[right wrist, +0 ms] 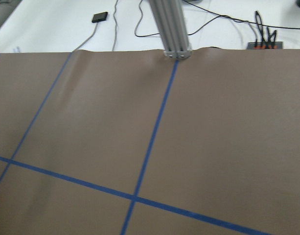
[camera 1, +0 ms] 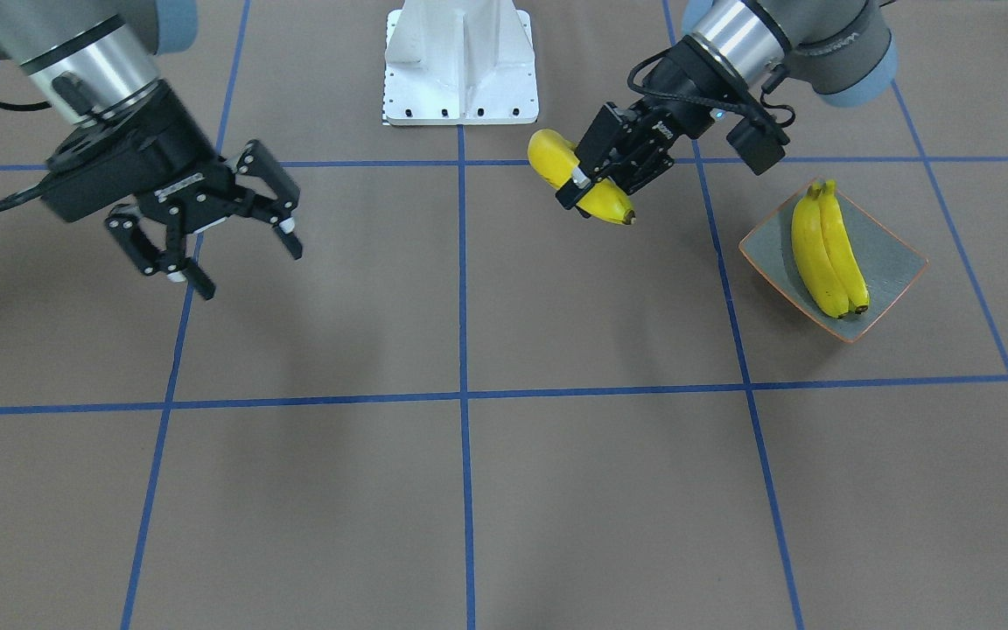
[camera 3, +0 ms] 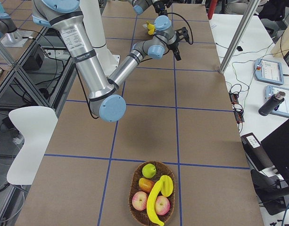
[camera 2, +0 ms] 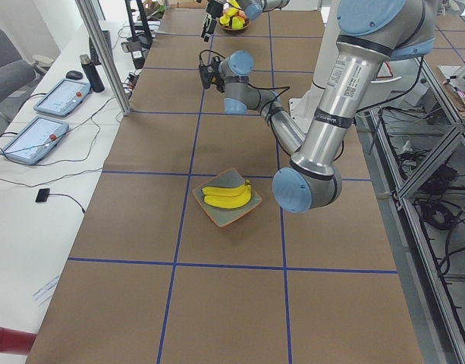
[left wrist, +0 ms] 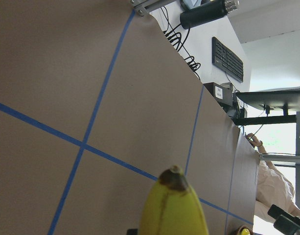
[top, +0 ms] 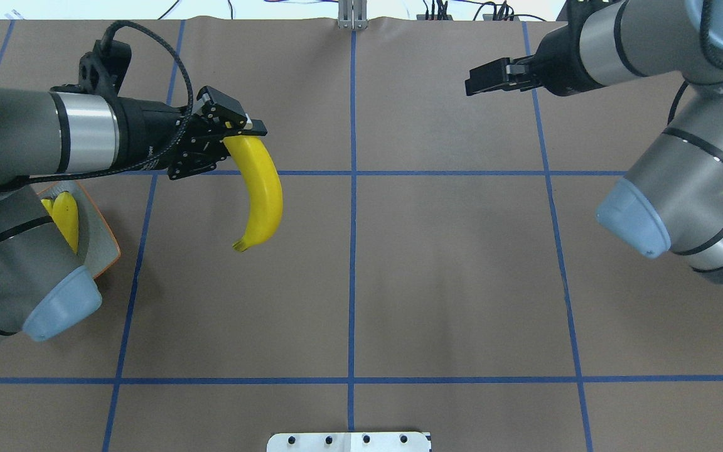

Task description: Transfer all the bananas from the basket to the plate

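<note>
My left gripper (camera 1: 578, 188) is shut on a yellow banana (camera 1: 596, 197) near one end and holds it above the table; it also shows in the overhead view (top: 261, 188), hanging from the gripper (top: 245, 130). Its dark tip fills the bottom of the left wrist view (left wrist: 173, 208). The grey-green plate (camera 1: 893, 254) with an orange rim lies to the side and holds two bananas (camera 1: 828, 249) side by side. In the overhead view the plate (top: 101, 242) is partly hidden by my left arm. My right gripper (camera 1: 250, 267) is open and empty. The basket (camera 3: 133, 186) holds another banana (camera 3: 153, 207).
The basket also holds apples (camera 3: 140, 201) and a green fruit (camera 3: 149, 170), at the table's end on my right. The white robot base (camera 1: 460, 66) stands at the middle of the near edge. Blue tape lines cross the brown table. Desks with tablets and cables run along the far side.
</note>
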